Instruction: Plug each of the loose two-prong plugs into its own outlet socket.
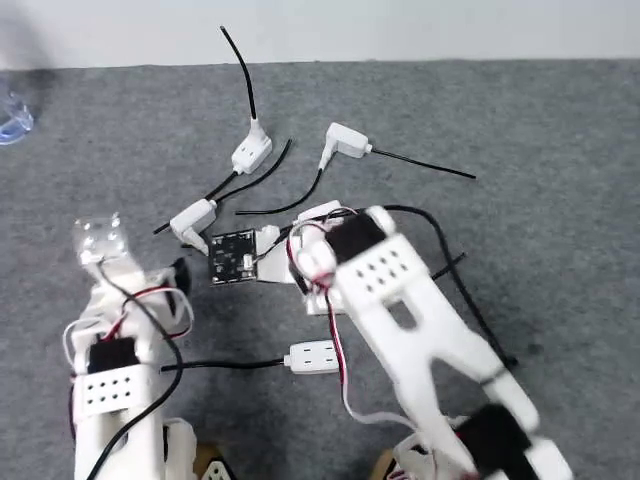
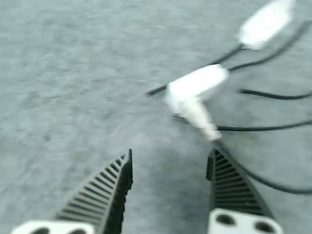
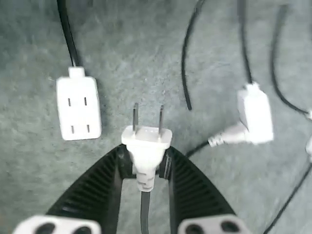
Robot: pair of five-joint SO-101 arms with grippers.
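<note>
My right gripper (image 3: pixel 145 155) is shut on a white two-prong plug (image 3: pixel 146 140), whose prongs point away from the wrist. Beside those prongs on the grey carpet lies a white outlet block (image 3: pixel 78 108) with two pairs of slots; it also shows in the high view (image 1: pixel 312 356) on a black cord. An angled white plug (image 3: pixel 253 117) sits in another outlet block on the other side. My left gripper (image 2: pixel 170 163) is open just above the carpet, a short way from a white outlet block with a plug (image 2: pixel 195 90) already in it, the same block (image 1: pixel 193 218) as in the high view. Two more plugs (image 1: pixel 252 150) (image 1: pixel 345 142) lie farther back.
The right arm (image 1: pixel 400 290) slants across the middle of the table and covers the carpet under it. Black cords (image 1: pixel 245 75) trail from the plugs. A small black board (image 1: pixel 232 256) sits near the centre. A clear plastic object (image 1: pixel 12 118) is at the far left edge.
</note>
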